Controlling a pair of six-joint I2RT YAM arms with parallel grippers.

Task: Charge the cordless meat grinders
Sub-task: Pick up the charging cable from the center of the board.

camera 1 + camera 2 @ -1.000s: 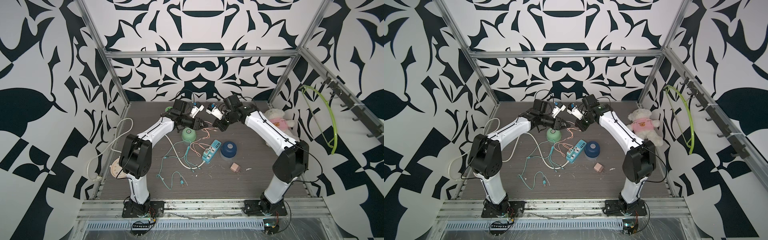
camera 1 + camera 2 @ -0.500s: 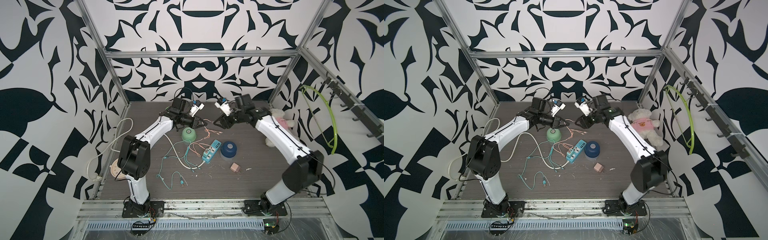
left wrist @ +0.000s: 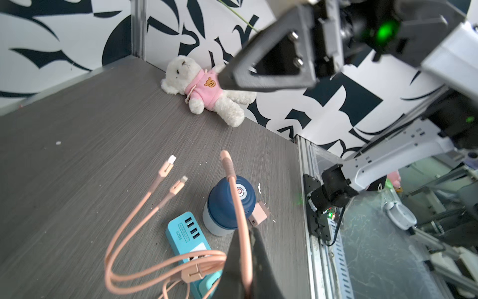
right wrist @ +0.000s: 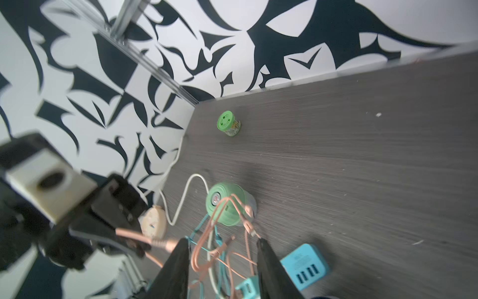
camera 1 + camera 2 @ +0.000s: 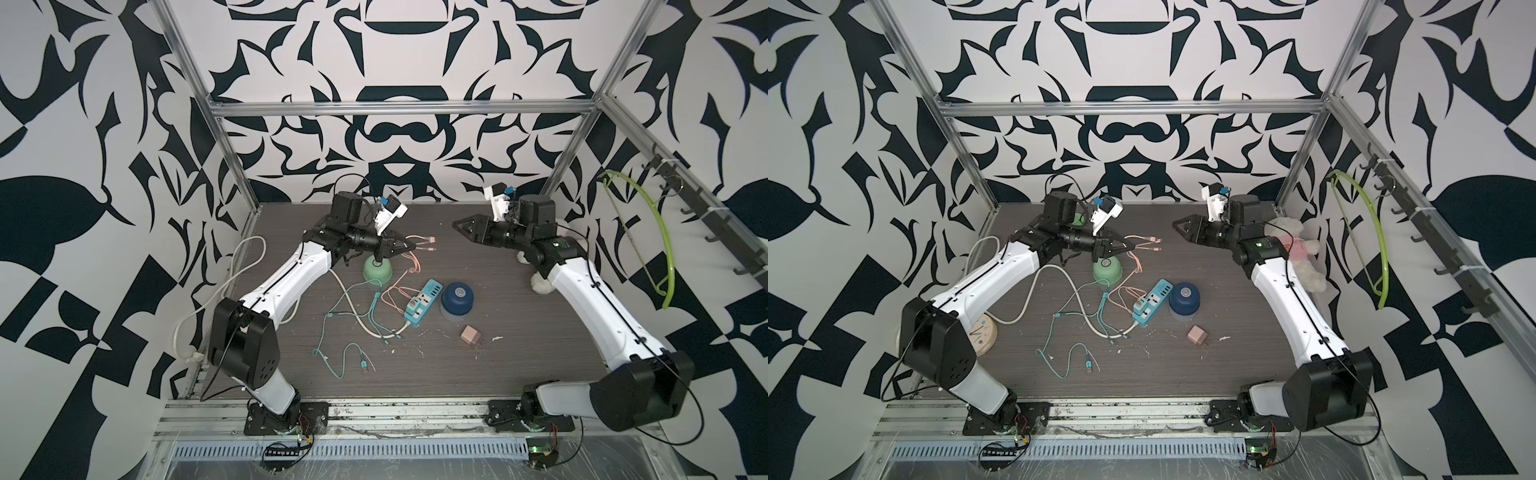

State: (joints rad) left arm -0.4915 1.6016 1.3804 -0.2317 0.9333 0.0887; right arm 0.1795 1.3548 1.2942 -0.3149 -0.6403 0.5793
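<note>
The mint green grinder (image 5: 377,269) (image 5: 1108,269) (image 4: 227,204) stands at the back middle of the table. Just above it, my left gripper (image 5: 409,247) (image 5: 1131,248) (image 3: 244,231) is shut on a pink charging cable (image 3: 227,165), whose end sticks out past the tips. The dark blue grinder (image 5: 457,298) (image 5: 1184,298) (image 3: 227,204) stands beside the blue power strip (image 5: 422,301) (image 3: 186,238). My right gripper (image 5: 455,224) (image 5: 1175,222) (image 4: 222,239) hangs open and empty in the air, well to the right of the left one.
A teddy bear (image 5: 1296,245) lies by the right wall. A small green jar (image 4: 229,125) stands at the back left. A pink charger cube (image 5: 469,333), teal cables (image 5: 345,332), a white cord (image 5: 249,266) and a round clock (image 5: 984,334) lie around.
My left gripper has shut on the pink cable. My right gripper has opened, let the cable go and drawn back to the right, away from the left gripper.
</note>
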